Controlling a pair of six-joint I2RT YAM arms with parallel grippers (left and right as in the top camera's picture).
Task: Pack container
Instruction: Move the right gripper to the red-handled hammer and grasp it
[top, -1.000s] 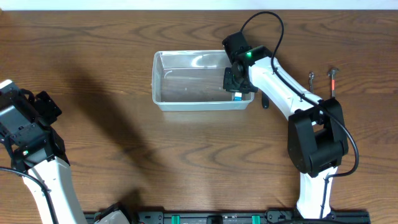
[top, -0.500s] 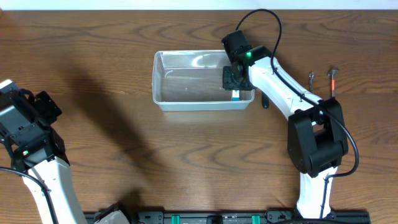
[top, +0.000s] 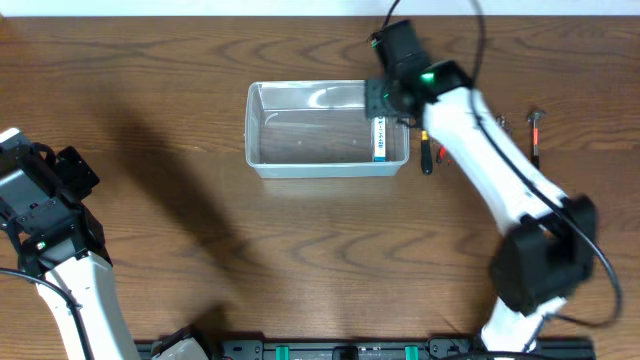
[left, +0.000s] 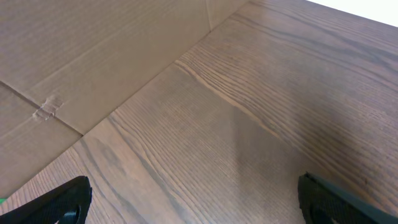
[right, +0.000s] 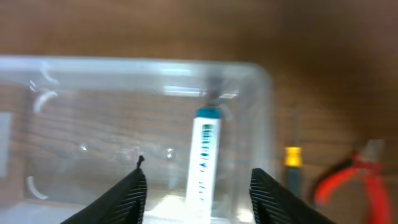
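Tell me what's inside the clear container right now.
One slim blue-and-white box lies along the right end of the container; the rest looks bare. The floor under the box is hidden, and the right tool covers the far right corner from overhead.

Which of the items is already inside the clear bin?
The blue-and-white box, lying inside the container; the yellow-capped tool and red-handled pliers lie outside on the table.

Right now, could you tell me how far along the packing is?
Done: the small box lies inside the bin. In hand: nothing; the right gripper hangs open above it. To do, likely: the screwdriver and red pliers on the table beside the bin.
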